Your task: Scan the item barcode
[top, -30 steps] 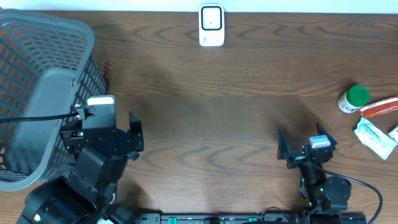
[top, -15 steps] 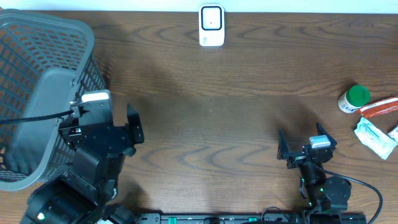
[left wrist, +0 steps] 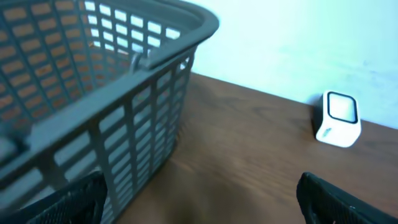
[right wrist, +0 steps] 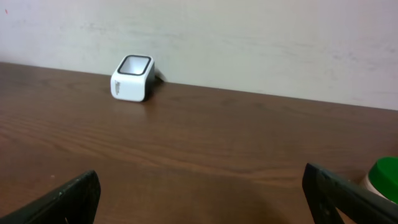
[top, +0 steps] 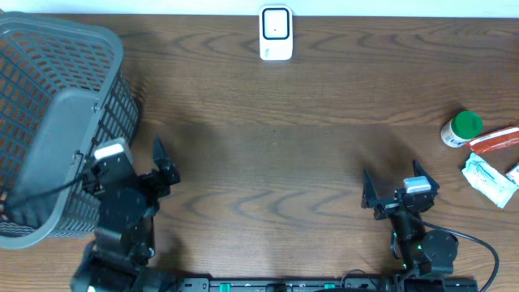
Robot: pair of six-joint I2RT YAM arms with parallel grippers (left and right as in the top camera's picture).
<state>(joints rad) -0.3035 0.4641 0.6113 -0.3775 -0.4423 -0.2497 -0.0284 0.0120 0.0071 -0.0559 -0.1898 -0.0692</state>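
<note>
Brown wood table [top: 308,154]. Grey mesh basket [top: 49,97] at left edge, cropped by frame. Left gripper [top: 162,162] and right gripper [top: 395,182] near front edge, jaws apart, holding nothing. White scanner [top: 276,33] mid far edge. Green-capped bottle [top: 461,129], red tube [top: 495,139], white packets [top: 489,178] at right edge, partly cropped; no barcode legible.

On the counter [top: 268,146], a basket [top: 49,97] fills the left edge of the frame. A scanner [top: 276,34] stands at top centre. At the right edge, a bottle [top: 461,128] lies just left of a tube [top: 495,139], with packets [top: 489,178] below them.

Wood-grain table [top: 308,146], gloss plast. scanner [top: 276,34]
</note>
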